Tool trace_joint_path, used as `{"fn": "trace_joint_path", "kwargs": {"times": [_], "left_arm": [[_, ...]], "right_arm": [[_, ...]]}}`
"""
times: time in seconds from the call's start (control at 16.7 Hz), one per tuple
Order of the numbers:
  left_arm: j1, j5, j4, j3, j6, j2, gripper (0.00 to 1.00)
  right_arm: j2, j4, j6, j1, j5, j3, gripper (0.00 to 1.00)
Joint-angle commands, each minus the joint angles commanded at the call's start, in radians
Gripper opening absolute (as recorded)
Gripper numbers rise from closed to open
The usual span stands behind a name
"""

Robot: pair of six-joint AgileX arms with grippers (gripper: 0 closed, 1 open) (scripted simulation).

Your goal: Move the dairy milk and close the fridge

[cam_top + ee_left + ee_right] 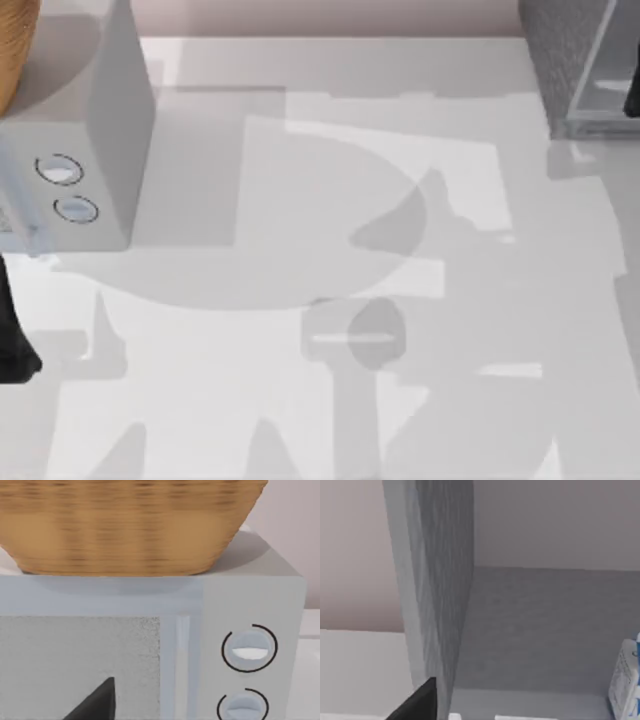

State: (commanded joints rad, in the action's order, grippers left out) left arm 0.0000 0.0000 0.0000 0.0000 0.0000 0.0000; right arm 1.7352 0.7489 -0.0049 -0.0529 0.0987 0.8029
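Observation:
The fridge stands at the table's back right, dark grey and speckled, with its paler glassy door panel angled out from it. My right arm shows as a dark shape at the right edge, by the fridge opening. The right wrist view looks into the fridge past a speckled wall onto a grey inner floor. The dairy milk, a white carton with blue print, stands upright on that floor, apart from a dark part of my right gripper. My left arm is parked at the left edge.
A smooth light-grey box with two round dials stands at the back left, a wicker basket on top of it. The left wrist view faces its front. The white table spreads between box and fridge.

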Motion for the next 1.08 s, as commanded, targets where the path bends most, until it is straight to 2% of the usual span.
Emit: {"fn": "trace_joint_path", "kwargs": {"times": [0.3,0.6,0.84,1.08], "left_arm": [[0.000,0.000,0.000,0.000,0.000,0.000,1.00],[0.000,0.000,0.000,0.000,0.000,0.000,1.00],[0.000,0.000,0.000,0.000,0.000,0.000,1.00],[0.000,0.000,0.000,0.000,0.000,0.000,1.00]], "right_arm": [[-0.609,-0.175,0.005,0.053,-0.051,-0.297,1.00],[-1.191,-0.356,0.014,0.053,-0.082,-0.483,1.00],[-1.514,-0.555,0.017,0.051,-0.095,-0.641,1.00],[-1.700,-0.717,0.009,0.052,-0.098,-0.779,1.00]]}}
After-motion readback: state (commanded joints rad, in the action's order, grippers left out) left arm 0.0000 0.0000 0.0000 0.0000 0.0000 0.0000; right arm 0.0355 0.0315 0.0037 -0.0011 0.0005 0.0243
